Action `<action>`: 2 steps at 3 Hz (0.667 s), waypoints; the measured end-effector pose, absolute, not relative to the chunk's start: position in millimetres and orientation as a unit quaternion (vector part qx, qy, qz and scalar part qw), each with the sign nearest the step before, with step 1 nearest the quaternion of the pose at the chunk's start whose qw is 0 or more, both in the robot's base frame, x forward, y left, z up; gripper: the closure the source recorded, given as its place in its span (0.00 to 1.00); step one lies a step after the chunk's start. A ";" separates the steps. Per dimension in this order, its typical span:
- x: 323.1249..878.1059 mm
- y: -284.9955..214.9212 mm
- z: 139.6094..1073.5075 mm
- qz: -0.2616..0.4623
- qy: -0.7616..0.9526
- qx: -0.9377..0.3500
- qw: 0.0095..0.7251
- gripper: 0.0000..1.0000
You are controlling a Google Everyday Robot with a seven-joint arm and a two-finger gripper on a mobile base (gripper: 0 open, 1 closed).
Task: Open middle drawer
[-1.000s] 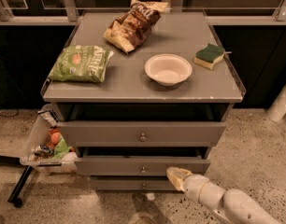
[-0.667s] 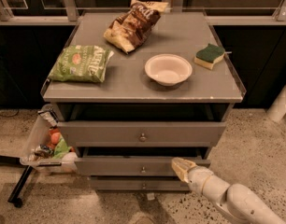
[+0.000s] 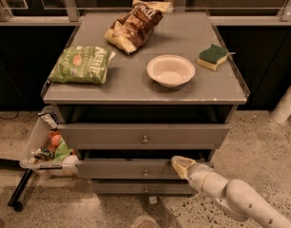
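The grey cabinet has three drawers. The middle drawer (image 3: pixel 117 169) has a flat grey front and a small round knob (image 3: pixel 145 173). It stands slightly out, with a dark gap above it. My gripper (image 3: pixel 180 166), a pale tip on a white arm coming from the lower right, is at the top edge of the middle drawer's front, right of the knob. The taller top drawer (image 3: pixel 107 136) above it is also slightly out. The narrow bottom drawer (image 3: pixel 121 188) sits below.
On the cabinet top (image 3: pixel 121 87) lie a green chip bag (image 3: pixel 81 64), a brown chip bag (image 3: pixel 133 25), a white bowl (image 3: pixel 170 70) and a green-yellow sponge (image 3: pixel 212 56). A clear bin (image 3: pixel 37 144) of items hangs at the left side. A white pole (image 3: pixel 286 103) stands at right.
My gripper has moved up and a little left, from in front of the middle drawer's front to its top edge. The drawers look unchanged.
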State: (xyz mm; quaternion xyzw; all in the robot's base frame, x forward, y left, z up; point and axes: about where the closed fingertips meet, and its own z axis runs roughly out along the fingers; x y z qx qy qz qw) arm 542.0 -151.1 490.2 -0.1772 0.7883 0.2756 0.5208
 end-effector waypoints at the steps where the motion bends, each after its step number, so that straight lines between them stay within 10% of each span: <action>1: 571.1 -158.8 477.0 0.266 0.794 -0.185 0.515 1.00; 2: 591.2 -167.2 464.8 0.259 0.799 -0.191 0.508 1.00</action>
